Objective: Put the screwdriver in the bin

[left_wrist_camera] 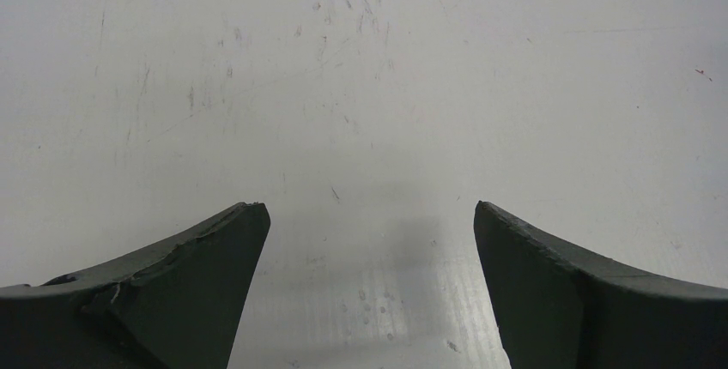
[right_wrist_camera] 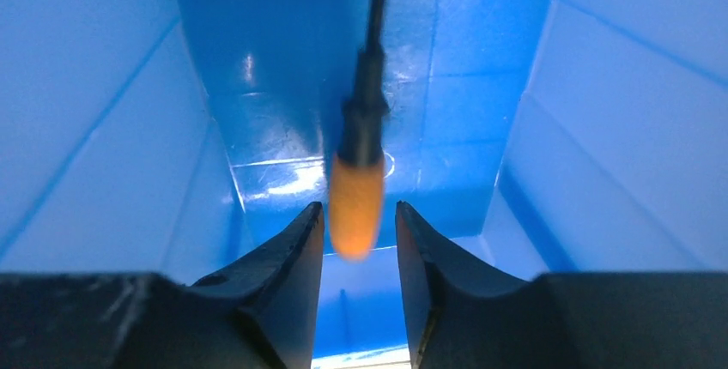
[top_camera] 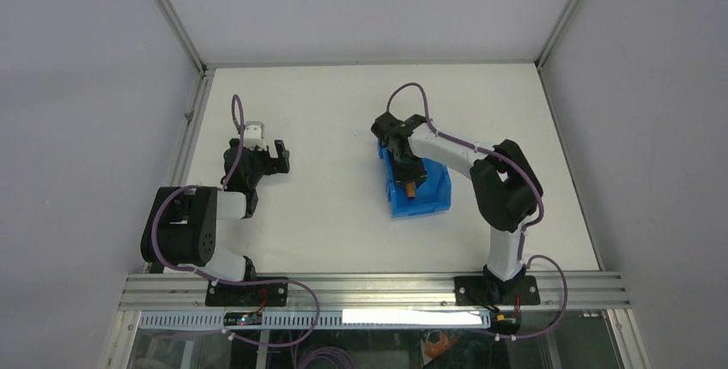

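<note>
The screwdriver [right_wrist_camera: 356, 202] is inside the bin [right_wrist_camera: 103, 129]: the right wrist view shows its blurred orange handle between the tips of the right claw [right_wrist_camera: 359, 208], the thin black shaft pointing away over the blue floor, and a sliver of blue on each side of the handle, so the narrowly parted fingers do not seem to grip it. The top view shows only an orange speck [top_camera: 412, 189] under that claw. The left claw [left_wrist_camera: 369, 206] is spread wide over bare, scratched worktop [left_wrist_camera: 360, 60], well apart from the bin.
</note>
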Available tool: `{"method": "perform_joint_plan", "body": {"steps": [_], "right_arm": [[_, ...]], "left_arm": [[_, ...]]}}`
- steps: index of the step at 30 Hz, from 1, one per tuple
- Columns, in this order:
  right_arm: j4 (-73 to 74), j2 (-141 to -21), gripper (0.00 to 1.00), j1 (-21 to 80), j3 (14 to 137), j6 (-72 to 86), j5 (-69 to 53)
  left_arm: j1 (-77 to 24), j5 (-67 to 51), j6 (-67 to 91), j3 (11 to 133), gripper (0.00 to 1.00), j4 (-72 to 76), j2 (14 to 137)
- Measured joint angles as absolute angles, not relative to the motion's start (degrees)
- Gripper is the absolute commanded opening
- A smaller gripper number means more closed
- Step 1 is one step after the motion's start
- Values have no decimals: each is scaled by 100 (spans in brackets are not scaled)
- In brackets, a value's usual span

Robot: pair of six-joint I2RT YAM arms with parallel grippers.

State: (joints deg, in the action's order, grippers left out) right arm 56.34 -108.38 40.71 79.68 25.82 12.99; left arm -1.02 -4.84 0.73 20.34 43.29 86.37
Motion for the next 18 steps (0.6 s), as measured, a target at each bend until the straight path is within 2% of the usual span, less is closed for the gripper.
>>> {"method": "perform_joint_plan", "body": {"steps": [6,11,12,13,15,16,18], "right_arm": [[5677,-10713,44,4071,7983,2585,1492],[5782,-10097,44,4071,8123,2486,1653],[5778,-9942,48,4071,8132,2429,1691],[5765,-9684,58,4071,8132,2346,1754],[5688,-9249,95,4047,8119,2167,1846],[5607,-9030,98,4029,8093,2102,1881],[5336,-8471,99,3911,7946,1865,1918]], "left_arm": [[-102,-484,73,2034,99,4329,8637],[-102,-486,73,2034,99,4329,8637],[-102,-486,73,2034,99,4329,8637],[-102,-484,73,2034,99,4329,8637],[-102,-484,73,2034,99,4329,8637],[-102,-484,73,2034,99,4329,8637],[-102,-484,73,2034,99,4329,8637]]}}
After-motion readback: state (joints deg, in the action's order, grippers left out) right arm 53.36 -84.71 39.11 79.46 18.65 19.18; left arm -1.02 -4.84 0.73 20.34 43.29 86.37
